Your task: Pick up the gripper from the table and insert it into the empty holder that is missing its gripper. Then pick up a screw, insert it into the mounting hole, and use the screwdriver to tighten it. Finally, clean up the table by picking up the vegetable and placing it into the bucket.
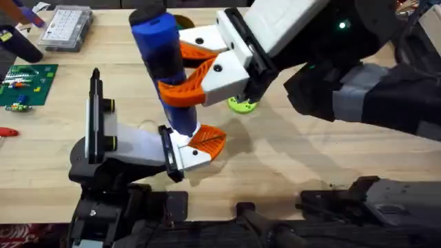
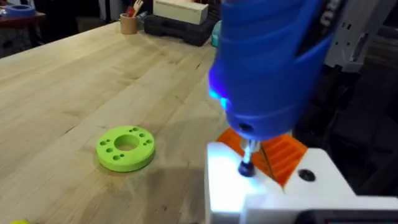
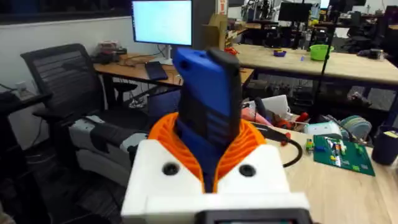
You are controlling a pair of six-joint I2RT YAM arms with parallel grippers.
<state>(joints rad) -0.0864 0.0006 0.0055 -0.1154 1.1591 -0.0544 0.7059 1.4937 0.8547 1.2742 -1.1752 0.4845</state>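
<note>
Starting at the left: my left arm, white holder [image 1: 189,157] at its end with the orange gripper [image 1: 209,140] seated in it. Screwdriver [image 1: 164,65] stands upright over the holder, bit [image 2: 249,152] down on a dark screw head [image 2: 247,168] in the white block. Right gripper [image 1: 195,72] reaches in from the right, level, orange fingers [image 3: 169,134] clamped around the blue body mid-height. Lime-green disc [image 2: 125,147] lies flat just beside the holder. Can't tell the left fingers' state.
</note>
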